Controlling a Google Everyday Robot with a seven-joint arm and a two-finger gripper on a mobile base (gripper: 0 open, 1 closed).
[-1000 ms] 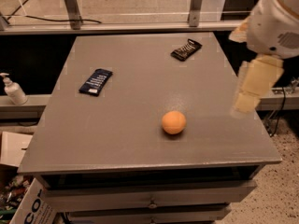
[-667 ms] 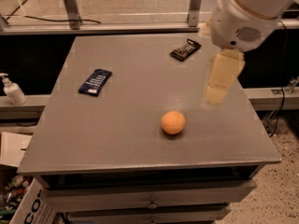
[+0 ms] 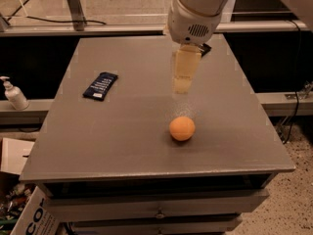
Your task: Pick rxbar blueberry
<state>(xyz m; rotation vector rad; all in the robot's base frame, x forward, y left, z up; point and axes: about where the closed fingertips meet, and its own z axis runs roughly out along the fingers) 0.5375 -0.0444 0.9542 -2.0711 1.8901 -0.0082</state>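
Note:
The rxbar blueberry (image 3: 100,85), a flat dark navy wrapper with white text and a white patch at its near end, lies on the left part of the grey table (image 3: 132,131). My gripper (image 3: 183,84) hangs from the white arm over the table's middle right, well to the right of the bar and above and behind an orange ball. It holds nothing that I can see.
An orange ball (image 3: 182,128) sits near the table's middle front. A black wrapper (image 3: 205,48) at the far right is mostly hidden behind the arm. A white pump bottle (image 3: 13,94) stands on a ledge at the left. Cardboard boxes (image 3: 19,199) lie on the floor at lower left.
The arm and gripper have swung left from the table's right edge to over its middle, now covering most of the black wrapper. The bar and ball have not moved.

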